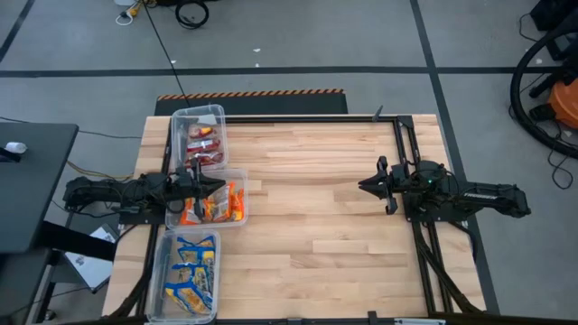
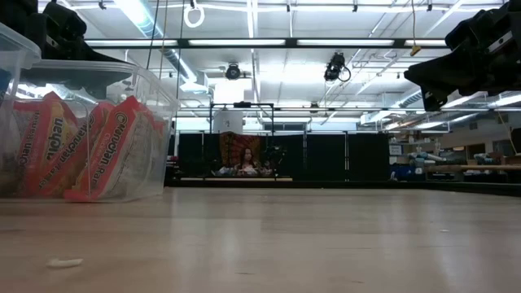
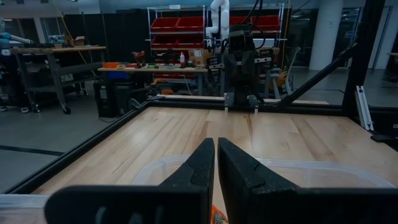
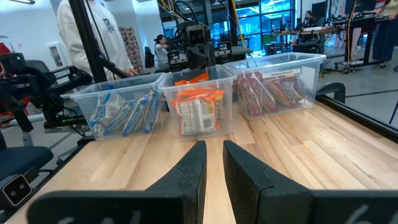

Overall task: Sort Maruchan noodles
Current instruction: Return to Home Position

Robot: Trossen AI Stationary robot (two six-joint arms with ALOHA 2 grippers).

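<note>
Three clear bins stand in a row along the table's left edge, each resting on its base. The far bin (image 1: 200, 135) holds dark-red packets. The middle bin (image 1: 237, 176) holds orange Maruchan noodles, and the near bin (image 1: 187, 271) blue-and-yellow packets (image 4: 127, 112). My left gripper (image 1: 219, 187) hangs level above the middle bin, shut (image 3: 215, 142), with nothing in it. My right gripper (image 1: 364, 185) hangs level over the table's right part and points at the bins. Its fingers (image 4: 212, 146) are shut to a narrow slit, with nothing between them.
Bare wood (image 1: 307, 199) lies between the two grippers. Black frame rails (image 1: 402, 149) run along the table's far and right sides. In the right wrist view a person in a white top (image 4: 93, 31) stands beyond the bins. A small white scrap (image 2: 65, 263) lies on the wood.
</note>
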